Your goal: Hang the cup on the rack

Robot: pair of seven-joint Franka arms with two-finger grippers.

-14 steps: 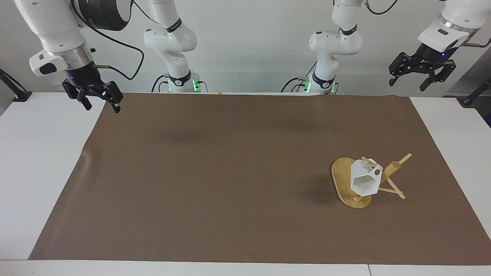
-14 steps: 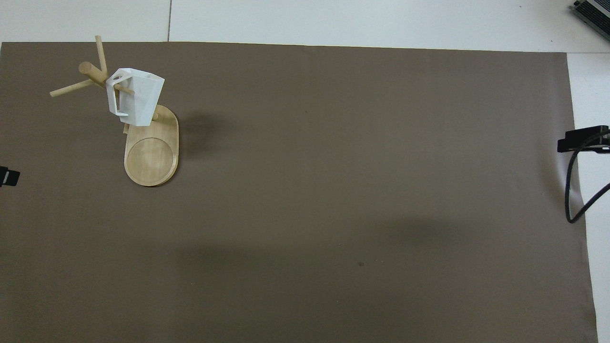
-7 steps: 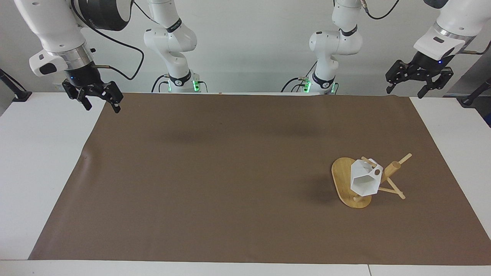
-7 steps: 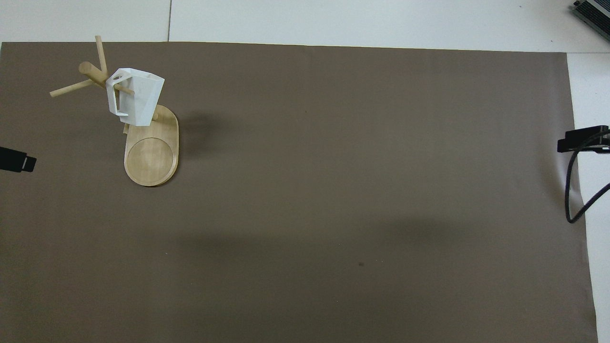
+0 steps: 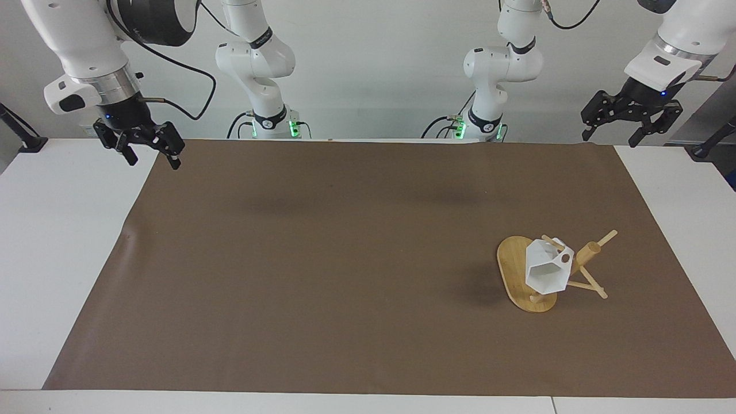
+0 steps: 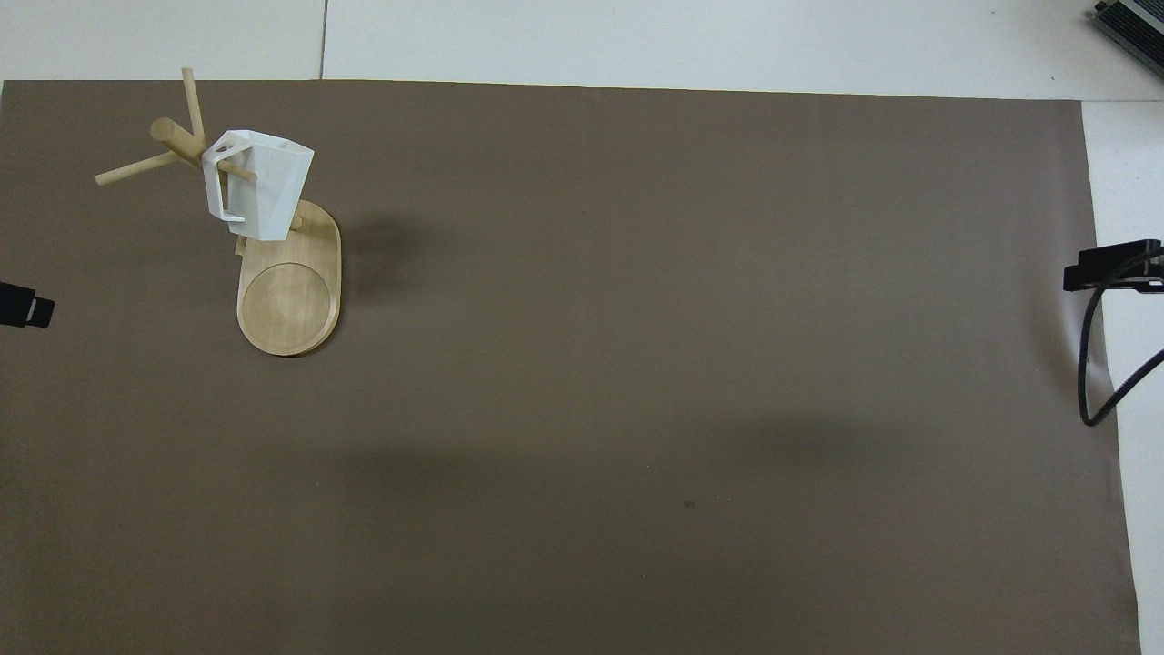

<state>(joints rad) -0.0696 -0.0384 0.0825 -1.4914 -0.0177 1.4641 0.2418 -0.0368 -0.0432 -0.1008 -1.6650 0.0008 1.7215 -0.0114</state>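
The white faceted cup (image 5: 546, 271) (image 6: 259, 186) hangs by its handle on a peg of the bamboo rack (image 5: 520, 275) (image 6: 289, 300). The rack stands on the brown mat toward the left arm's end of the table, in the half farther from the robots. My left gripper (image 5: 610, 139) (image 6: 25, 306) is open and empty, raised above the mat's corner at that end, well apart from the rack. My right gripper (image 5: 154, 162) (image 6: 1111, 267) is open and empty too, waiting above the mat's corner at the right arm's end.
A brown mat (image 5: 345, 264) covers most of the white table (image 5: 52, 247). A black cable (image 6: 1096, 364) loops down from the right arm. Clamp stands (image 5: 23, 135) sit at the table's corners near the robots.
The left gripper has shifted slightly above its corner of the mat. Cup, rack and right arm have stayed put.
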